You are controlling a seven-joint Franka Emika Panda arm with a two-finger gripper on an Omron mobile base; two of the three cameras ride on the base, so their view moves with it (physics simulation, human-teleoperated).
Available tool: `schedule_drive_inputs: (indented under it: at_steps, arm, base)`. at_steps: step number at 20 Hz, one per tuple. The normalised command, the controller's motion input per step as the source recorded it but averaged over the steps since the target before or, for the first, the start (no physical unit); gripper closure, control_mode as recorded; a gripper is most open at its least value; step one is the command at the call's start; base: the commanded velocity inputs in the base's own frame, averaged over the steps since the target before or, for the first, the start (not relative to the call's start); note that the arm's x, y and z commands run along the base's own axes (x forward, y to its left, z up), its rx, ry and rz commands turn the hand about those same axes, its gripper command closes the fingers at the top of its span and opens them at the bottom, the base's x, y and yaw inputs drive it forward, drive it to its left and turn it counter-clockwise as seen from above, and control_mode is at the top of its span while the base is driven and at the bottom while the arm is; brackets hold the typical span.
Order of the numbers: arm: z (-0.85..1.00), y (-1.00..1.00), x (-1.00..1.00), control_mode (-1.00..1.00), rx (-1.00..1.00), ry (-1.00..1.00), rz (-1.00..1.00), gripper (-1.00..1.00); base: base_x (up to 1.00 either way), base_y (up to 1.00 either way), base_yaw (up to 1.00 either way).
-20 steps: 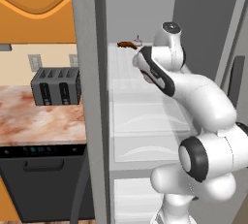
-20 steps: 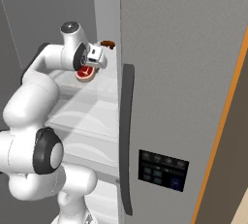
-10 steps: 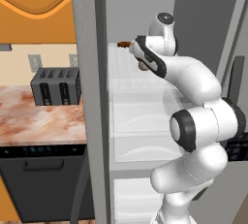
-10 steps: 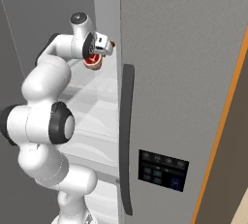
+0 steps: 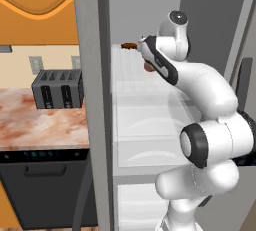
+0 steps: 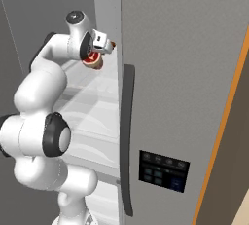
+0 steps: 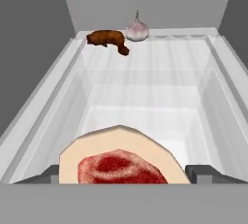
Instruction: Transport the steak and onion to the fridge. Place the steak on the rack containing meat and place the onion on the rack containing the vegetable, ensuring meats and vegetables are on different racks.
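The fridge (image 5: pixel 92 100) is standing open with its grey steel door edge facing the left base camera, and its white interior is showing clear shelves stacked one below another. Left of the fridge, the marbled tabletop (image 5: pixel 42 127) is carrying a dark toaster (image 5: pixel 57 89) against the wall, and a black dishwasher (image 5: pixel 45 187) is sitting under that tabletop. The white arm is reaching up into the fridge at the level of the top shelf (image 7: pixel 145 80). The gripper (image 7: pixel 127 172) is gripping the steak (image 7: pixel 121 162) between its two dark fingertips (image 7: pixel 201 173), jaws closed against the slab's pale tan sides, with the red top facing the hand camera; in the right base view the steak (image 6: pixel 91 62) is hanging just inside the fridge opening, above the front part of the top shelf. At the back of that same shelf, far from the steak, a brown piece of cooked meat (image 7: pixel 107 40) is lying near the rear left corner, and a small whitish pointed garlic bulb (image 7: pixel 137 30) is sitting just beside it to the right, against the back wall of the fridge.
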Motion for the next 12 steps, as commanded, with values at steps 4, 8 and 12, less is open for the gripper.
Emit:
schedule_drive_inputs:
  at_steps: [4,8,12]
  arm:
    - [0.37,-0.14,-0.92,-1.0,0.01,0.07,-0.03,1.0]
    - [0.0,0.0,-0.25,-1.0,-0.12,0.35,-0.09,1.0]
    - [-0.34,0.0,-0.37,-1.0,-0.12,0.14,-0.08,1.0]
  base:
    - [0.0,0.0,0.0]
    - [0.0,0.0,0.0]
    - [0.0,0.0,0.0]
